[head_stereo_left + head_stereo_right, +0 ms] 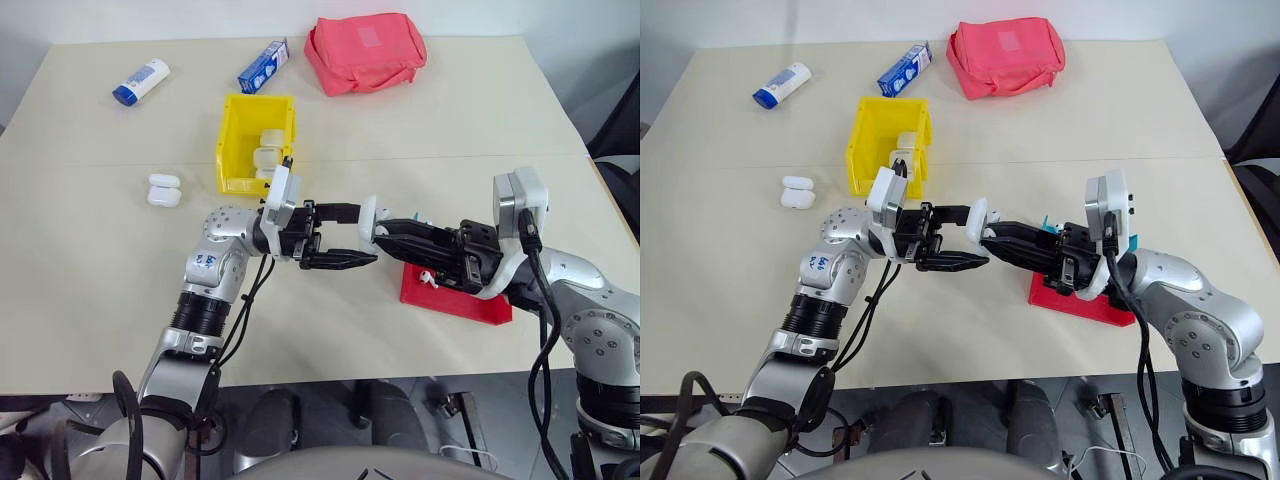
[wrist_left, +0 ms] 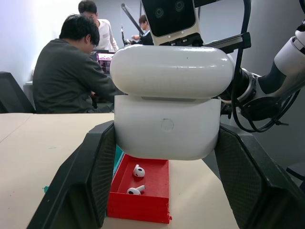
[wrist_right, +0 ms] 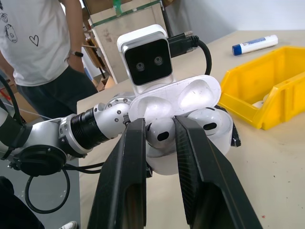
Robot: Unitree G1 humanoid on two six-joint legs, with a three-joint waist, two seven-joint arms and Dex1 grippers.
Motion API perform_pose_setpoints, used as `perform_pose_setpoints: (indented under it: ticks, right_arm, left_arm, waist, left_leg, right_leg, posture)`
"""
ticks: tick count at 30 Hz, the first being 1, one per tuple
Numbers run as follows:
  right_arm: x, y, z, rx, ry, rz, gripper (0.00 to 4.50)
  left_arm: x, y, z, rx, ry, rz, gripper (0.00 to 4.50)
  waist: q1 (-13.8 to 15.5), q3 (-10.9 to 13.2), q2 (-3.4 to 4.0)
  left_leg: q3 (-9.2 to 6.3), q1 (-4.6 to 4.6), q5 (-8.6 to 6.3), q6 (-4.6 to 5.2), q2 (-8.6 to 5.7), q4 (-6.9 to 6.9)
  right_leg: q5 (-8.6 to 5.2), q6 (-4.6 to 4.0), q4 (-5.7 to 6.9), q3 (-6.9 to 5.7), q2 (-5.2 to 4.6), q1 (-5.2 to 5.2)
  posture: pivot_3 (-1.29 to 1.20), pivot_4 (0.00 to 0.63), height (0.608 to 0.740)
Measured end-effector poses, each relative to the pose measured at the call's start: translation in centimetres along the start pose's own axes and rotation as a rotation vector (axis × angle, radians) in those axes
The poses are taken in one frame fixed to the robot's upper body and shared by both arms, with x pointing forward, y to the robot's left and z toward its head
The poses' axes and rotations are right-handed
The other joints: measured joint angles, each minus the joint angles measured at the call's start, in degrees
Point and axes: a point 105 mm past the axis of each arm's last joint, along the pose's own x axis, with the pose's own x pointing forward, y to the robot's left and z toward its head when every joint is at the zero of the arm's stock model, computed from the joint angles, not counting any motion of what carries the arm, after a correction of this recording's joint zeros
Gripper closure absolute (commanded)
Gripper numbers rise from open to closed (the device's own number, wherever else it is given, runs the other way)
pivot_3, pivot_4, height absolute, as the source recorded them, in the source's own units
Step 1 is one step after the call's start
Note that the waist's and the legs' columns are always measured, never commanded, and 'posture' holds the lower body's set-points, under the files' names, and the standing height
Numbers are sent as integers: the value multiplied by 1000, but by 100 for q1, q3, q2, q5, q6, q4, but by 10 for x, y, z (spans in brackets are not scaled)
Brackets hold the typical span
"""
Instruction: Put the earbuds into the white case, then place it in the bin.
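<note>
Fingers of the right gripper [image 3: 159, 138] are closed on an earbud [image 3: 159, 132] being seated in the case [image 2: 167, 102], which is being clamped, lid open, by the left gripper [image 1: 330, 238] above the table [image 1: 90, 260]. One earbud is already being shown in its well. Two more are lying in the red tray [image 2: 157, 183]. Placing in the bin [image 1: 235, 135] is judged as remaining.

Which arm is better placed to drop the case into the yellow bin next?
Left, probably. The left gripper clamps the white case, and the bin sits just beyond that arm. The right gripper is pinching an earbud at the case.
</note>
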Motion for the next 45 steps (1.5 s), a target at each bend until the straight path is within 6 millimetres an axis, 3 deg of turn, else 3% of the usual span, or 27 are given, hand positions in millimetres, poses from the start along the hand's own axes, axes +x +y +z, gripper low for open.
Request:
perform_pose_setpoints:
  ticks: [16,17,23,31,34,38,43,45]
  right_arm:
    - [2,2,8,-49,32,7,4010]
    - [3,2,8,-50,34,6,3287]
    - [-4,-11,9,-71,63,-83,1408]
    - [-9,-13,13,-90,62,-116,1408]
    - [-22,-15,12,-97,89,-172,1408]
    - [-44,-7,10,-129,180,-250,1408]
    - [-49,3,12,-190,297,-304,1408]
    - [-47,4,13,-191,317,-322,1776]
  left_arm:
    - [0,1,2,22,-10,5,1738]
    - [0,1,3,23,-11,5,1738]
    - [-5,3,7,40,-30,15,1738]
    - [-3,2,8,43,-35,-2,1738]
    - [-3,3,14,65,-16,-28,1738]
    - [-12,10,15,85,87,-27,1738]
    - [-11,16,8,119,240,-77,1738]
    - [-13,18,4,139,296,-82,1738]
  waist:
    - [2,0,0]
    - [2,0,0]
    - [7,0,1]
    - [7,1,0]
    - [24,1,0]
    - [37,1,0]
    - [40,2,-2]
    - [38,2,-2]
  left_leg:
    - [-3,-3,0,0,1,-1]
    - [-3,-3,0,-1,1,-1]
    - [-3,-6,0,-1,1,-2]
    - [-4,-8,0,-1,1,-3]
    - [-5,-12,0,-1,0,-3]
    - [-3,-12,0,0,1,-4]
    - [-4,-11,-2,1,3,-6]
    - [-5,-11,-2,1,5,-10]
  right_leg:
    - [1,1,-9,-1,-3,0]
    - [1,1,-9,-1,-3,0]
    - [1,1,-13,-2,-5,0]
    - [2,3,-15,-4,-3,0]
    - [2,3,-18,-7,-2,0]
    - [4,6,-20,-8,2,1]
    - [3,5,-39,-7,1,0]
    - [3,5,-40,-4,-6,0]
  posture:
    - [0,150,740]
    - [0,150,740]
    - [0,150,740]
    - [0,150,740]
    - [0,150,740]
    - [0,150,740]
    - [0,150,740]
    - [0,150,740]
